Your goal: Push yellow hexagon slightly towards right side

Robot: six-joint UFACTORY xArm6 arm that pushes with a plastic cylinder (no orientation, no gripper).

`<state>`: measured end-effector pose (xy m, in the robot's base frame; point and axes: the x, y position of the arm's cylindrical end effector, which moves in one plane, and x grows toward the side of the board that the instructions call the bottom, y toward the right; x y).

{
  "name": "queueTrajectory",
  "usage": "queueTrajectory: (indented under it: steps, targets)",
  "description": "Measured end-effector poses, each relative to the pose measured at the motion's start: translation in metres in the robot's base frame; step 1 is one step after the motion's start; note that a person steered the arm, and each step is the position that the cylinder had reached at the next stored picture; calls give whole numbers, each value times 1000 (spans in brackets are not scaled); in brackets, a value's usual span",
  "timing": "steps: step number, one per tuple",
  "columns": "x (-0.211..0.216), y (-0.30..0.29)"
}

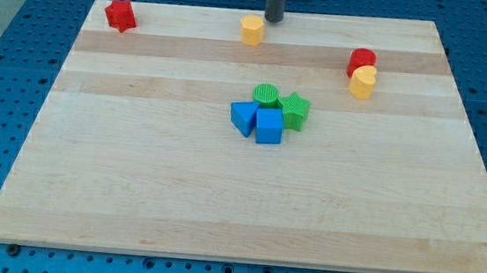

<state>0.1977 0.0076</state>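
Camera view: one frame, table [133, 189] seen from above.
Yellow hexagon [252, 30]: just left of and below my tip, close, contact unclear.
My tip [274, 20]: bare rod at the table's top edge, holding nothing.
Red star [121, 14]: far left of tip.
Red cylinder [361, 60]: right, touching another yellow block [363, 82].
Green-blue cluster [269, 114]: well below tip.

Yellow hexagon [252, 30], upright, near board's top edge, seemingly apart from other blocks
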Motion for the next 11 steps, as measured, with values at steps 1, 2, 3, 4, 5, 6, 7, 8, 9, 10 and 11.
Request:
queueTrajectory:
  steps: [1,2,3,4,5,6,7,8,9,10,11]
  targets:
    - [-6,-17]
    - [-5,-32]
    - [-5,-50]
    - [-1,-63]
    - [9,-66]
    - [18,-66]
    - [31,-66]
    - [42,-64]
    - [43,-57]
    - [43,-47]
    - [43,-37]
